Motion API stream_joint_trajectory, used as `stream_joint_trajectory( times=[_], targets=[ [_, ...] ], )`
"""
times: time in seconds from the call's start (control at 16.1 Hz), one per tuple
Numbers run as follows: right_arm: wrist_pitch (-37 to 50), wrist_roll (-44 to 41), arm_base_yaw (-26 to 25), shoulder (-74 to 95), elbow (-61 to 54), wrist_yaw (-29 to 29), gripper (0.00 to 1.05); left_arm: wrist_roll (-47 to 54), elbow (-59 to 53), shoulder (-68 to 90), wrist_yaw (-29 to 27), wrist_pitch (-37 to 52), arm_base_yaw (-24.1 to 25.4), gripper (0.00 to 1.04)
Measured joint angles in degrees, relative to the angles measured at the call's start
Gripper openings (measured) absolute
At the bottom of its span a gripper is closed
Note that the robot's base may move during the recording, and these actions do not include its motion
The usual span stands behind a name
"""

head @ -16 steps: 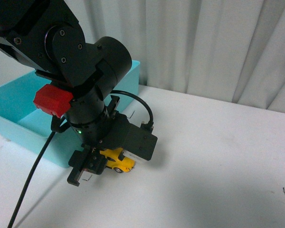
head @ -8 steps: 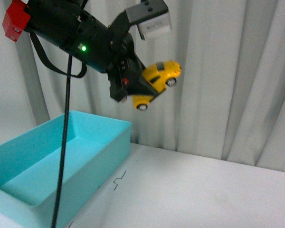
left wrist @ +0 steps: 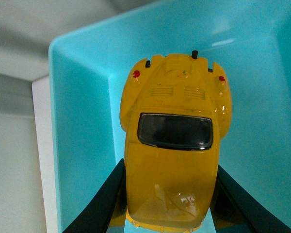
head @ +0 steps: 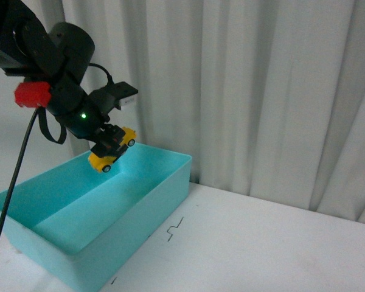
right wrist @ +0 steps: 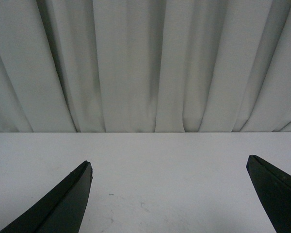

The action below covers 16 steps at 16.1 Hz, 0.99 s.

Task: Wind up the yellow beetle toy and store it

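Note:
My left gripper (head: 111, 148) is shut on the yellow beetle toy (head: 112, 156) and holds it in the air over the far part of the turquoise bin (head: 161, 188), tilted. In the left wrist view the toy (left wrist: 173, 145) fills the middle, dark window up, between my two black fingers (left wrist: 94, 208), with the bin's inner corner (left wrist: 82, 126) below it. My right gripper (right wrist: 169, 194) is open and empty over bare white table; it does not show in the front view.
The white table (head: 261, 243) runs right of the bin, with small black marks (head: 173, 230) near the bin's corner. A pale pleated curtain (head: 249, 91) hangs behind the table. A black cable (head: 9, 194) hangs from my left arm.
My left arm lifted the toy from the table high into the air, then moved it left and down to hover over the bin. The camera view shifted as well.

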<state>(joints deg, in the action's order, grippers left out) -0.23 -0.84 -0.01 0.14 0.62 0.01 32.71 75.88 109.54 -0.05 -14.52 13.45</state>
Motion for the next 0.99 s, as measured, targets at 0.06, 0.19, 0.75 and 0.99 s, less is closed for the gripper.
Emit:
stream_joint_trajectory(
  times=[0.06,0.19,0.75,0.99],
  targets=[
    [0.00,0.00,0.00,0.00,0.00,0.00,0.98,-0.92,-0.20,1.38,-2.36,0.66,0.42,0.41],
    [-0.02,0.00,0.00,0.00,0.00,0.00,0.98,-1.33,-0.50,3.76,-3.96,1.84,0.81,0.41],
    [0.00,0.00,0.00,0.00,0.00,0.00,0.98,-2.78,-0.55,14.19,-6.03,1.44,0.90,0.67],
    [0.00,0.00,0.00,0.00,0.00,0.00,0.98,-4.46,-0.37,13.57,-2.60,1.90,1.18,0.99]
  ],
)
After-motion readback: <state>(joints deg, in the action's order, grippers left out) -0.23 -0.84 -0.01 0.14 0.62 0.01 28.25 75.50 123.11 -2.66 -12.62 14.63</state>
